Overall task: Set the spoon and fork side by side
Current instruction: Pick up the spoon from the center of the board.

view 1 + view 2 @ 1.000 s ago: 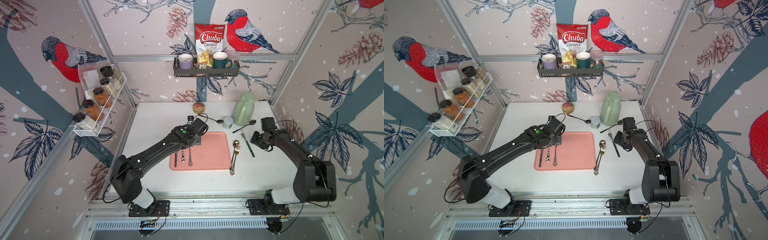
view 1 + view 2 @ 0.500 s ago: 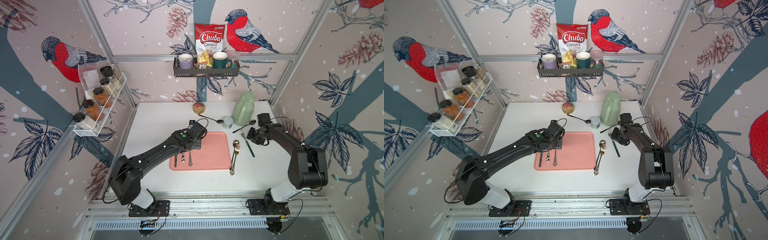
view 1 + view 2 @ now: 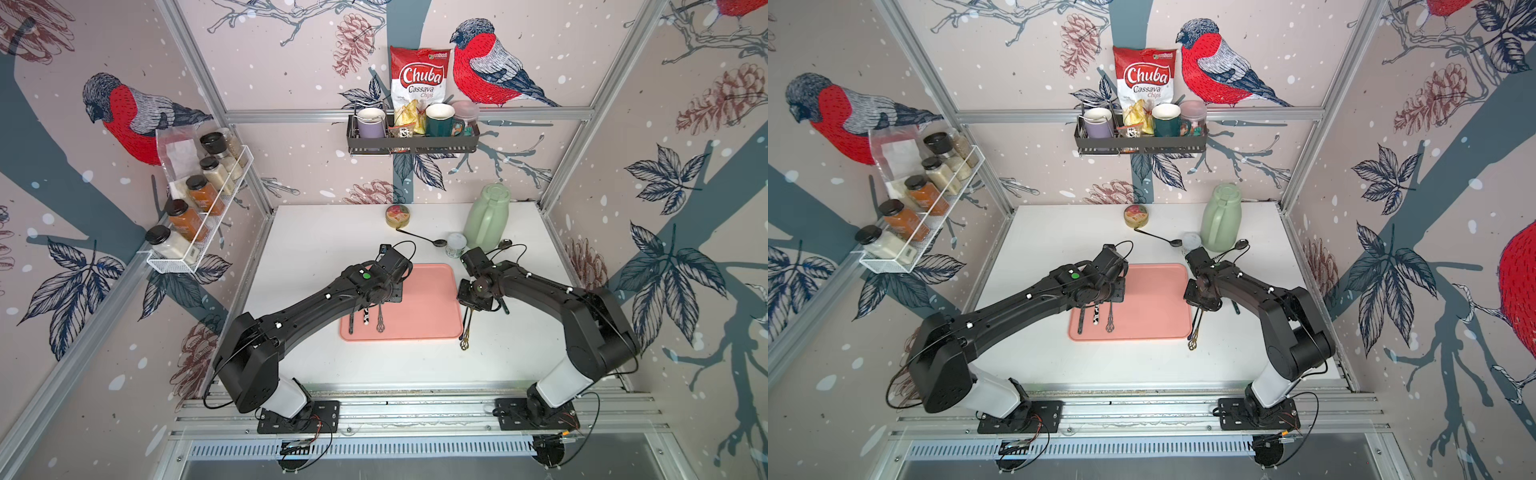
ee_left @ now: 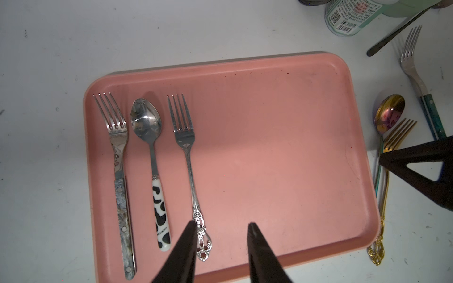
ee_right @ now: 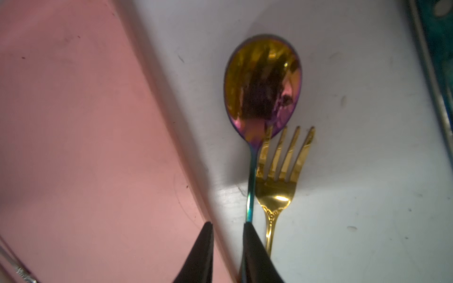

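Golden fork (image 5: pixel 274 196), rainbow spoon (image 5: pixel 262 80), heads touching (hidden in top views)

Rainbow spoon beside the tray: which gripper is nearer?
Right. The right gripper sits at the handle of the rainbow spoon; the left gripper hangs across the pink tray, over the ornate fork.

Close in, the right gripper (image 5: pixel 228 224) covers the handle of the rainbow spoon (image 5: pixel 263 83). The gold fork (image 5: pixel 277 188) runs out of frame, and a teal-handled fork (image 5: pixel 441 49) to their right is blurred. From above, the left arm (image 3: pixel 316 305) hides the far ends of three utensils (image 3: pixel 365 320) on the pink tray (image 3: pixel 419 307).
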### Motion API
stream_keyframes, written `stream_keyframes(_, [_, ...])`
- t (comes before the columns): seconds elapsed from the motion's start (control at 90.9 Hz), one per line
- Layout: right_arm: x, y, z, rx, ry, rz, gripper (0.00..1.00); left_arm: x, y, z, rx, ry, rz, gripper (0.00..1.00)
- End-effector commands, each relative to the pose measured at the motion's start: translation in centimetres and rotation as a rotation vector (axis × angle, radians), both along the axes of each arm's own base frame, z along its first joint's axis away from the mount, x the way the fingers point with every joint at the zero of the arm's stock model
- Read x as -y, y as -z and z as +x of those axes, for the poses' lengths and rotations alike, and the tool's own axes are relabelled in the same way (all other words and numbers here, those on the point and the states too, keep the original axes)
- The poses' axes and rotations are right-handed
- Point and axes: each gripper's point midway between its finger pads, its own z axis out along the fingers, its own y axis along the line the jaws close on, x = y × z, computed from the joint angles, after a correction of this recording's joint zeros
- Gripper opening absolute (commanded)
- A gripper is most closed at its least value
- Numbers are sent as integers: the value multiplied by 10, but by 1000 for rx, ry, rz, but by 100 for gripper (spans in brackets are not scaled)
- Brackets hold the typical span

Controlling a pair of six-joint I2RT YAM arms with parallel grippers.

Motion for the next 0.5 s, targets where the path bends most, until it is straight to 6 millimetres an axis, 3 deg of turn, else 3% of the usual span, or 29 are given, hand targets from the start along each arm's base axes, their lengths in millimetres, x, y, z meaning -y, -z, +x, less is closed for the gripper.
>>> stream_keyframes(0.0, [14,7,1,7,65,-104,25,0,-3,1,22,8,-1,35])
stream_keyframes(0.176, [13,7,2,20,66,-129,29,-5,-3,0,24,5,18,35])
stream_keyframes(0.484, [8,22,2,2,65,-122,28,-6,-3,0,27,3,21,35])
